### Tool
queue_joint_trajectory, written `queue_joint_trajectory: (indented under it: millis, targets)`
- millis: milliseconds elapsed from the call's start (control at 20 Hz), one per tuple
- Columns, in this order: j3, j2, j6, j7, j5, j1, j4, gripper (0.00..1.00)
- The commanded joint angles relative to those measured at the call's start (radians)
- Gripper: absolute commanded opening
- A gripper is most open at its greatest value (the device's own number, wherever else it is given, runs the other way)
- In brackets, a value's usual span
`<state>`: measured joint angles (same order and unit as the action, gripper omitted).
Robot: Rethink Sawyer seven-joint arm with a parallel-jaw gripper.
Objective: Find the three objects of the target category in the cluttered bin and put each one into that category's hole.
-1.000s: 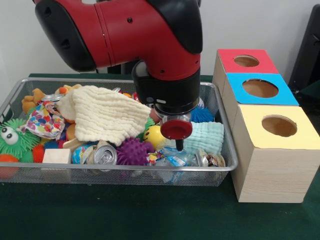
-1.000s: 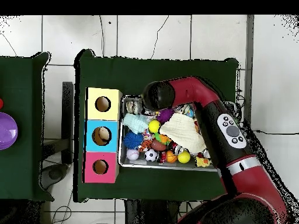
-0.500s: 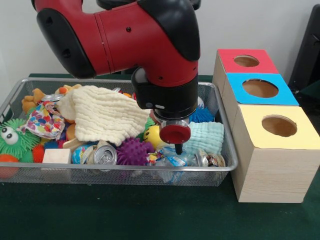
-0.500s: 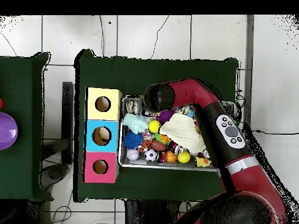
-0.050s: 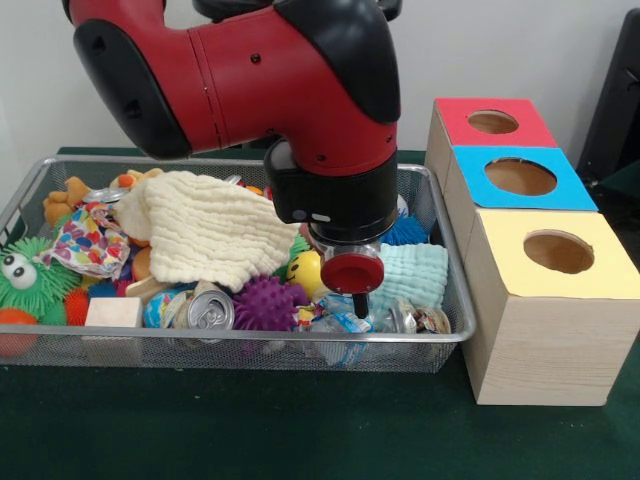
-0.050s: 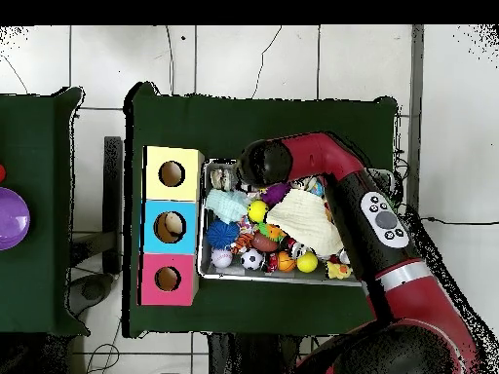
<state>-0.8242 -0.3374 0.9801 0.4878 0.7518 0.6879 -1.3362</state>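
Wire mesh forms the bin [image 5: 452, 300] on the green table [image 5: 300, 430], heaped with toys, a cream cloth [image 5: 205, 228] and a drink can [image 5: 208, 310]. The tool [image 5: 358, 300] dips into the clutter beside a mint cloth [image 5: 412, 275]; I cannot tell its state. Just right of the bin stand the red [image 5: 492, 122], blue [image 5: 520, 177] and yellow [image 5: 558, 252] holes.

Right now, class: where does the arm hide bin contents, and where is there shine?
Front view: the arm hides the bin's back middle; the can top glints. Overhead view: the arm covers the bin's upper-right corner; no glare noticeable.
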Motion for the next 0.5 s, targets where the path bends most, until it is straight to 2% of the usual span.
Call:
queue_joint_trajectory:
  millis: [50,200,250,400,450,500]
  targets:
    - [0.028,0.022,-0.058,-0.087,0.022,0.020,0.021,0.00]
    - [0.038,0.017,-0.043,-0.088,0.022,0.016,0.024,0.00]
    - [0.057,0.010,-0.022,-0.052,0.018,0.007,0.032,1.00]
    - [0.069,0.006,-0.004,-0.035,0.017,-0.003,0.036,1.00]
    - [0.037,0.006,-0.003,-0.131,0.025,0.006,0.019,1.00]
    - [0.031,0.001,0.005,-0.145,0.022,0.006,0.013,1.00]
